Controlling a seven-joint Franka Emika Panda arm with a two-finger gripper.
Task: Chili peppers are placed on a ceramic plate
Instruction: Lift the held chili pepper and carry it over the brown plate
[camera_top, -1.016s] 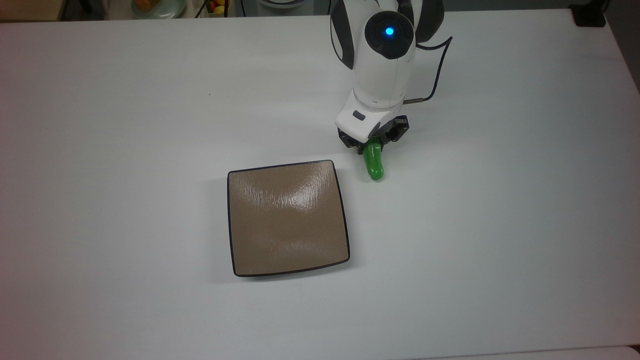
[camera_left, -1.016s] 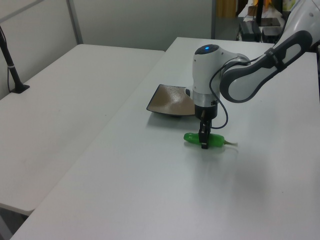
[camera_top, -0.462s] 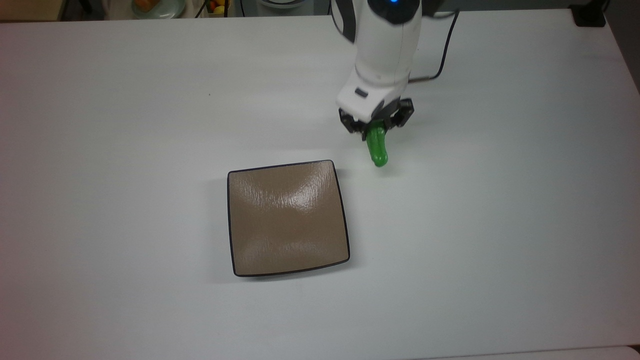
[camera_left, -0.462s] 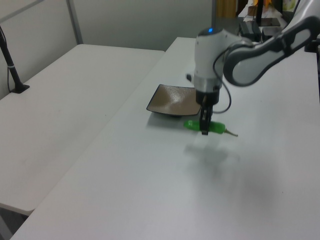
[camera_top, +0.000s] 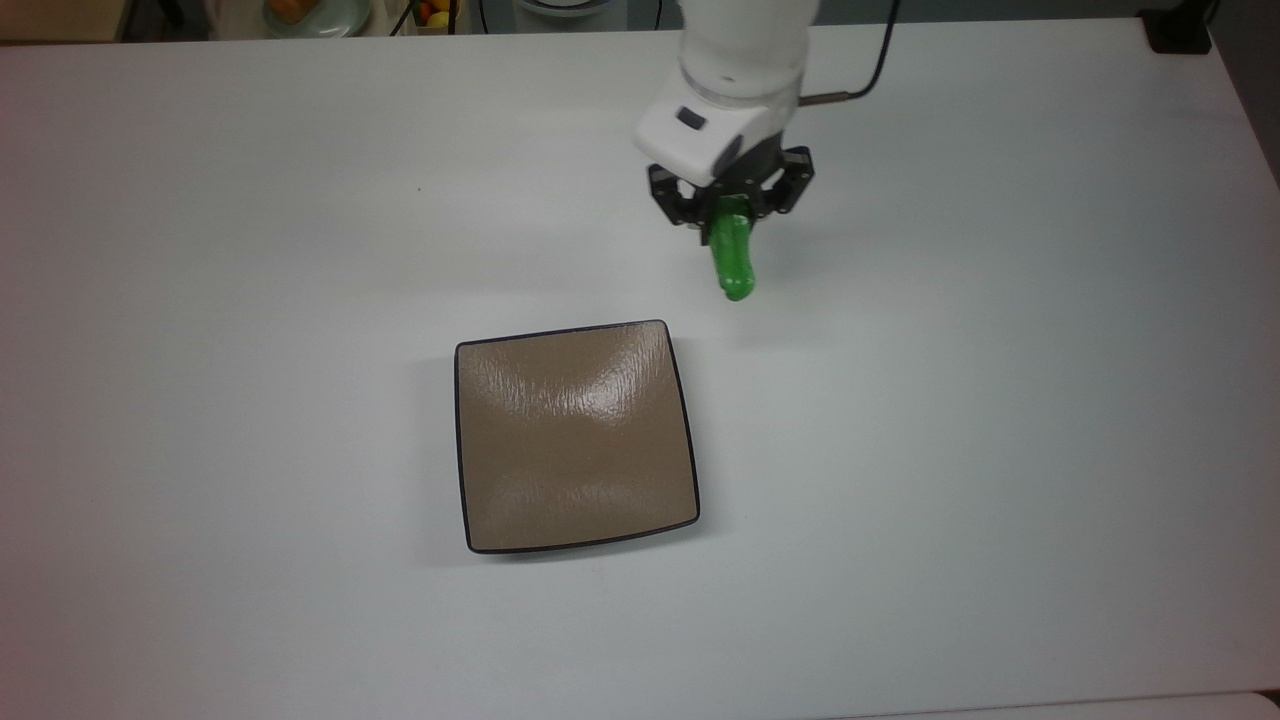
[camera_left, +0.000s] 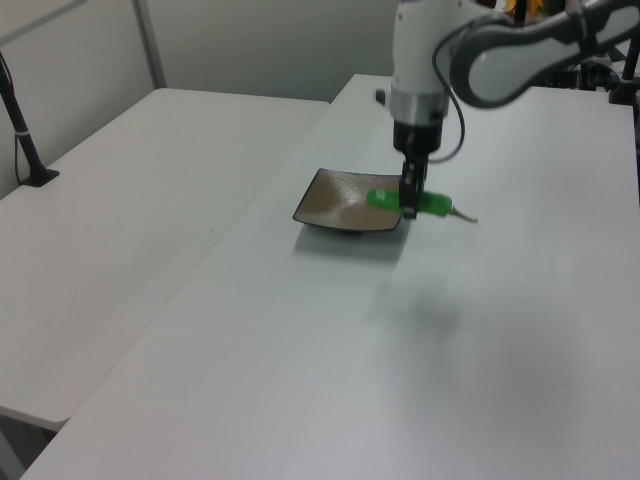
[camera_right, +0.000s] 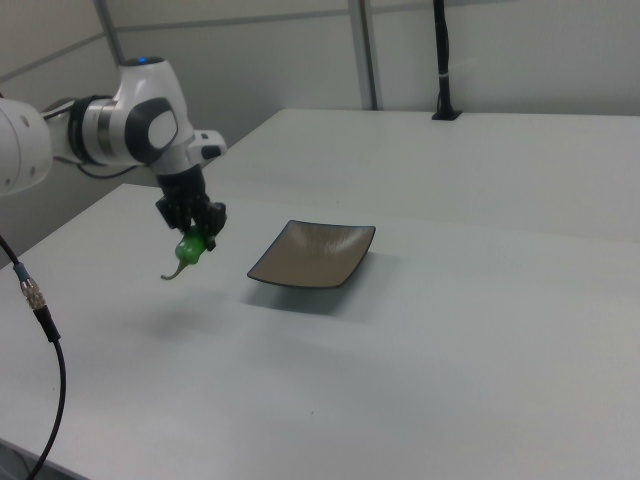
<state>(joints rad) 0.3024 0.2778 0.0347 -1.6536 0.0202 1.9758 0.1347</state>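
The arm's black two-finger hand (camera_top: 729, 208) (camera_left: 410, 200) (camera_right: 196, 232) is clamped on a bright green, wrinkled, elongated chili pepper (camera_top: 733, 260) (camera_left: 392, 200) (camera_right: 189, 248), holding it clear of the white tabletop (camera_top: 1000, 400) (camera_left: 480, 350) (camera_right: 450, 350); the pepper's faint shadow lies on the surface below it in the left view. The fingers grip the pepper around its middle, and the thin curved stem (camera_left: 462, 213) (camera_right: 172, 271) juts out the other side. In the top view the pepper's free end points down toward the square, glossy tan-brown ceramic plate with a thin dark rim (camera_top: 575, 436) (camera_left: 330, 200) (camera_right: 312, 252). The plate sits flat on the tabletop, near the pepper, toward the top view's lower left of the hand.
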